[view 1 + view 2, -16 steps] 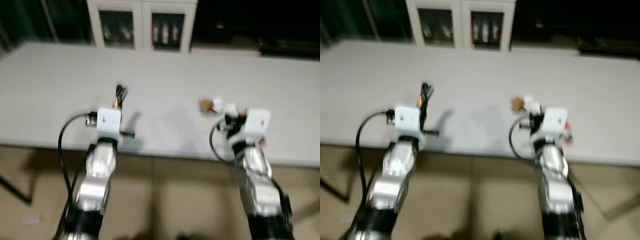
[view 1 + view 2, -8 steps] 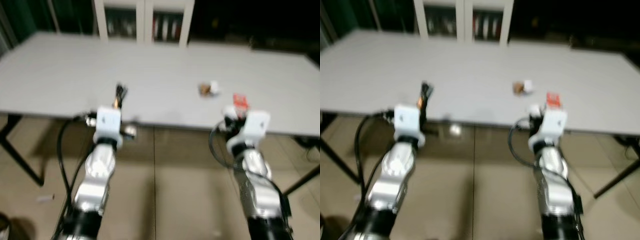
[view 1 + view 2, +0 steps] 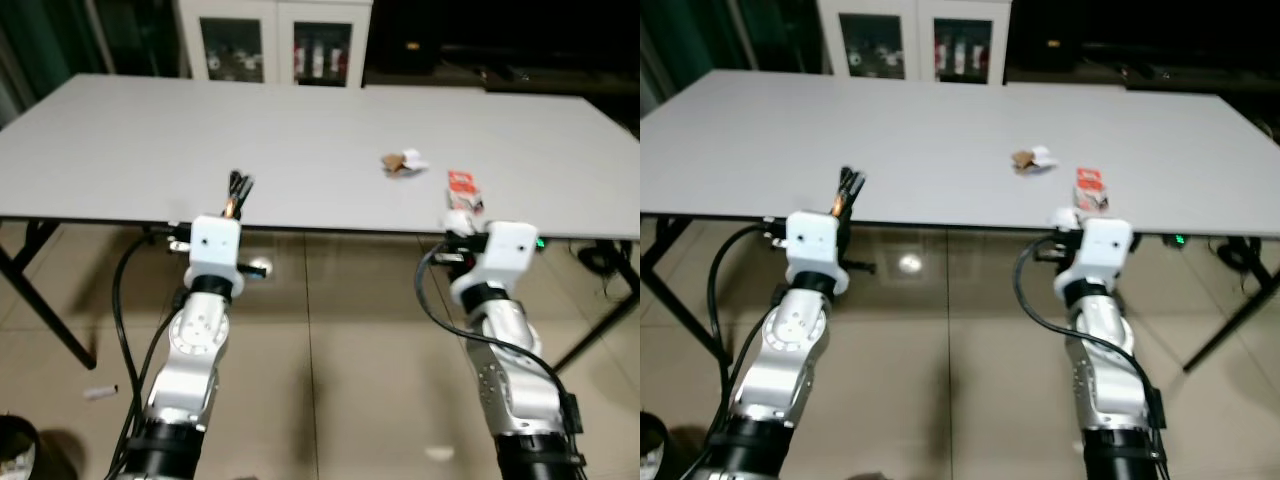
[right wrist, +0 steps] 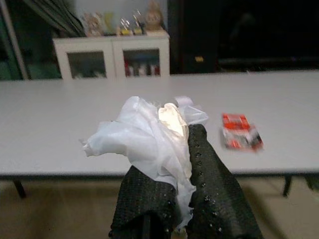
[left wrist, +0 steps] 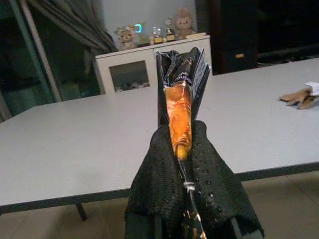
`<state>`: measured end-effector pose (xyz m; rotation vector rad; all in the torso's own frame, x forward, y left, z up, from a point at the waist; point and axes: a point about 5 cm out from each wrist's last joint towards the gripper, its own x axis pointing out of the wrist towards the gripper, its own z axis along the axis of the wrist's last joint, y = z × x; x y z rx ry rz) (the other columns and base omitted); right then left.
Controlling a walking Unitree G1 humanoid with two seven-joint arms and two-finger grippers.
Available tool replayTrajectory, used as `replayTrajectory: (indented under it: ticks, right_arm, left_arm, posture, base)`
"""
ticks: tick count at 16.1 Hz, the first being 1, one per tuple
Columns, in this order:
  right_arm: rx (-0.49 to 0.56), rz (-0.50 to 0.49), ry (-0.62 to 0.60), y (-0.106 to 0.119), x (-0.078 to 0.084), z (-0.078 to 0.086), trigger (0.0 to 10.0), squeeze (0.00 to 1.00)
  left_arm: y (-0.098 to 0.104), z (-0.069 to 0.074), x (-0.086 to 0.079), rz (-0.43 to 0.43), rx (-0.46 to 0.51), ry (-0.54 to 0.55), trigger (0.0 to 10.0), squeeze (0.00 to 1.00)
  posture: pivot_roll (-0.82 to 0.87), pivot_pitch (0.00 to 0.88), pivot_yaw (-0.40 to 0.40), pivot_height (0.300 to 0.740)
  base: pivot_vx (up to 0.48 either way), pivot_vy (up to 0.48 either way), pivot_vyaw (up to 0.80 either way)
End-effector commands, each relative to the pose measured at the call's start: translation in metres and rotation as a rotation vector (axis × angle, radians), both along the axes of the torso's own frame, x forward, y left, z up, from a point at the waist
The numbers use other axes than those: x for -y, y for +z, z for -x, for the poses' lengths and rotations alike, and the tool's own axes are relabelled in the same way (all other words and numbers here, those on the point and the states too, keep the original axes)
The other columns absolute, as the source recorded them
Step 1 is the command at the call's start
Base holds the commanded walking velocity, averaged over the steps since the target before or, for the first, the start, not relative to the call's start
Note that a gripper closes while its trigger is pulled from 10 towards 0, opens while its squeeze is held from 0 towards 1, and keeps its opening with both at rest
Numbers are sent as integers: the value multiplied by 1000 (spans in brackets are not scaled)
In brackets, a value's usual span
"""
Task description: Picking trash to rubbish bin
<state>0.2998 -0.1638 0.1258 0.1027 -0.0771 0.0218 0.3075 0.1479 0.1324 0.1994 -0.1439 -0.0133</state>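
A long white table (image 3: 150,150) spans the room above a tiled floor (image 3: 340,340), a white cabinet (image 3: 272,45) behind it; brown crumpled trash (image 3: 403,162) and a red packet (image 3: 463,188) lie near its front edge. Before that edge, the left gripper (image 5: 180,149) pinches an orange-and-black wrapper (image 5: 179,107); the right gripper (image 4: 182,164) clamps white crumpled tissue (image 4: 149,137).

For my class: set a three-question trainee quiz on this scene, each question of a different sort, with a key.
1. True or false: the left gripper is empty.
2. What does the right gripper hold? A) white crumpled tissue B) a bottle C) nothing
3. Fill in: the red packet and brown scrap lie on the ___.

Key: 1 false, it holds an orange-and-black wrapper. 2 A, the tissue. 3 table.
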Motion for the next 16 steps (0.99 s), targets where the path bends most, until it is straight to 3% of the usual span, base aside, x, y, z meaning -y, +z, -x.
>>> replayTrajectory:
  ticks: [1, 7, 16]
  right_arm:
    - [1, -9, -3, 2, 1, -1, 10000, 0]
    - [-3, -10, -5, 1, 1, 1, 10000, 0]
    - [-12, -9, 1, 0, 0, 3, 10000, 0]
  left_arm:
    - [4, -1, 3, -9, 13, -8, 10000, 0]
    - [4, 0, 2, -8, 10, -8, 10000, 0]
    - [3, 0, 3, -5, 4, -10, 10000, 0]
  posture:
    - [-40, 35, -33, 740]
    - [-40, 43, -32, 740]
    - [-42, 49, -32, 740]
  base:
    - [0, 0, 0]
    - [0, 0, 0]
    - [-314, 0, 0]
